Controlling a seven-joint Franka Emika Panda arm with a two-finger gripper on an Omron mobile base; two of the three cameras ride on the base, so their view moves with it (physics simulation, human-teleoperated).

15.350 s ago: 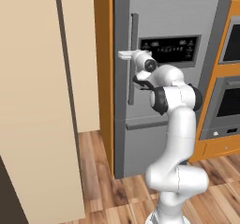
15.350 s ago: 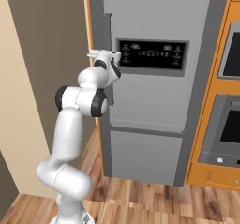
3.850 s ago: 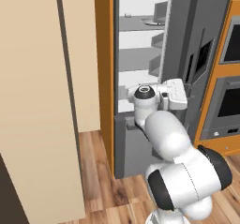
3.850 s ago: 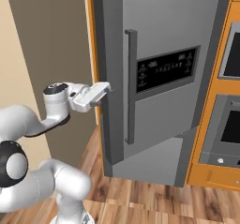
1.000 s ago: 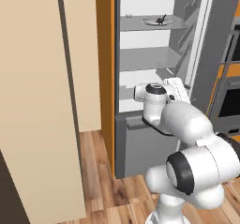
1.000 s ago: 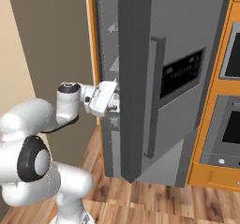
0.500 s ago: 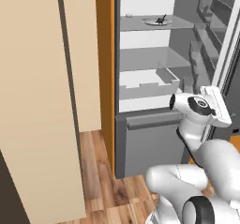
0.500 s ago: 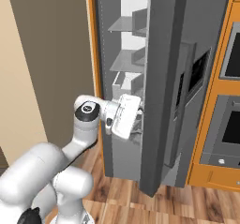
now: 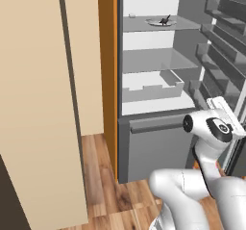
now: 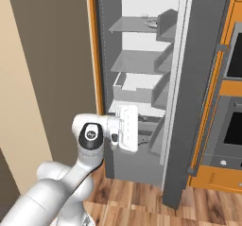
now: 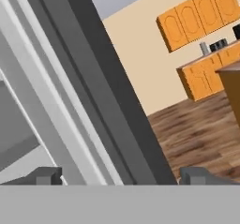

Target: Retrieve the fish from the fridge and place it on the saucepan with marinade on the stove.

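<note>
Grey steel fridge (image 9: pixel 158 142) stands open before me, its white interior lit and its door (image 10: pixel 198 92) swung wide to the right, shelves along the inside of that door. I see the fish (image 9: pixel 165 20), a tiny dark shape, lying on a pale plate (image 9: pixel 156 23) on the top shelf (image 9: pixel 144 28), toward that shelf's right end; from the right base view the plate (image 10: pixel 151 23) is half hidden by a door bin. Below it I see a clear grey shelf, then a drawer (image 9: pixel 151 90) with a notched front edge, then the closed lower compartment. Orange cabinet trim frames the fridge on its left, next to a tall beige panel (image 9: pixel 43 94), and brown wood floor (image 9: pixel 101 176) runs underneath. My tool (image 11: pixel 121 174) is released, its two dark tips spread wide with nothing between them, held beside the edge of the open door at about drawer height. Past the door edge, in the hand view, I make out orange cabinets (image 11: pixel 201 12) along a far beige wall
</note>
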